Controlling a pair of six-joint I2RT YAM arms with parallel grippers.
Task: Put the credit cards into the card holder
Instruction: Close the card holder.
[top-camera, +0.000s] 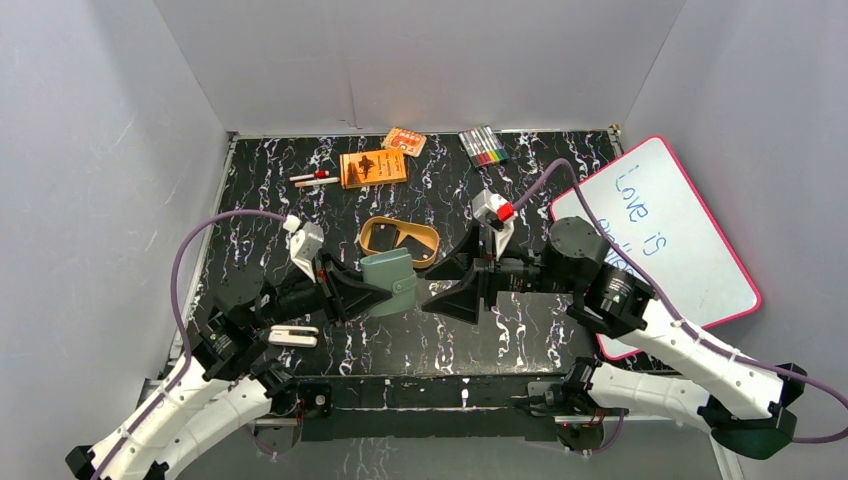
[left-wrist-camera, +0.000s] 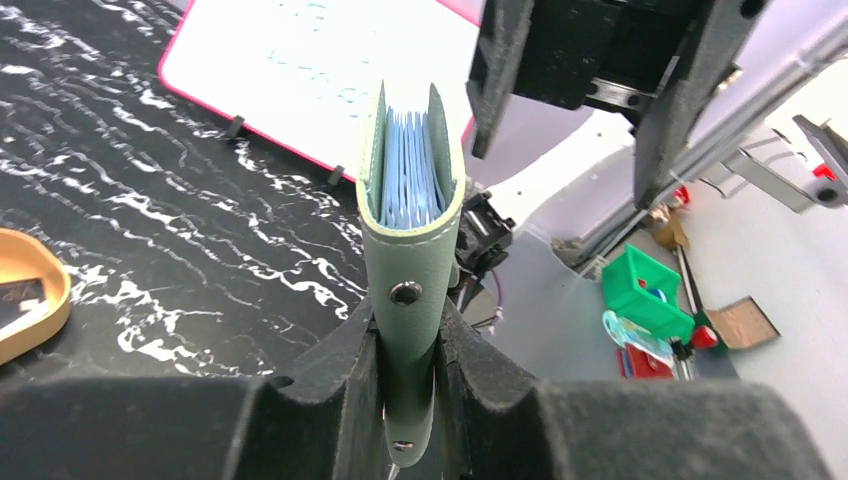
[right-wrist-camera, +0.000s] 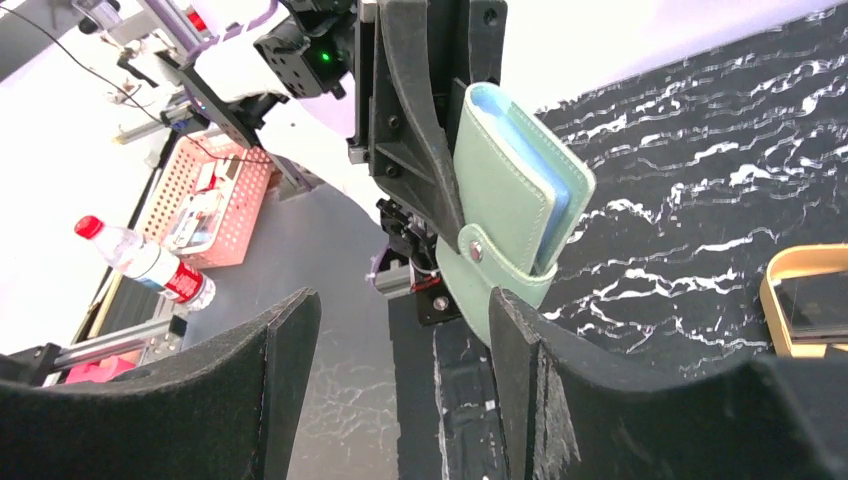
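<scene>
From above, on a black tabletop (top-camera: 520, 330) veined white like marble: left gripper (top-camera: 368, 295) clamped on a sage-green card holder (top-camera: 392, 280), matte and leather-like, held at mid-table. Right gripper (top-camera: 432, 290) just beside it and facing it, wedge-shaped black fingers spread wide, gripping nothing. Just behind the holder, an oval tan tray (top-camera: 436, 240) with a rounded rim, dark inside. Farther back, a flat orange booklet (top-camera: 373, 168), a smaller orange packet (top-camera: 404, 141), a row of coloured markers (top-camera: 483, 146) and two slim pens (top-camera: 315, 180). At right, a glossy whiteboard (top-camera: 680, 230) with a pink rim and blue handwriting, partly under the right arm. From the left wrist: the same holder (left-wrist-camera: 408, 240) upright between two grainy, foam-like black fingers (left-wrist-camera: 300, 420), pinched at its lower end just below a round metal snap stud (left-wrist-camera: 405, 293). Pale stitching along the cover edge; between the covers, a tight fan of thin, translucent blue sleeves (left-wrist-camera: 410, 180). At far left, the tray's curved rim (left-wrist-camera: 55, 285), with one of the credit cards (left-wrist-camera: 18, 300) lying inside: flat, black, with a small pale mark. From the right wrist: rough black fingers (right-wrist-camera: 290, 380) wide apart in the foreground, the holder (right-wrist-camera: 510, 220) beyond the gap and apart from them, gripped by the left gripper (right-wrist-camera: 420, 130). Strap and stud wrapped round the holder's lower corner. At the right edge, a tray corner (right-wrist-camera: 775, 290) with a glossy black card flat inside.
</scene>
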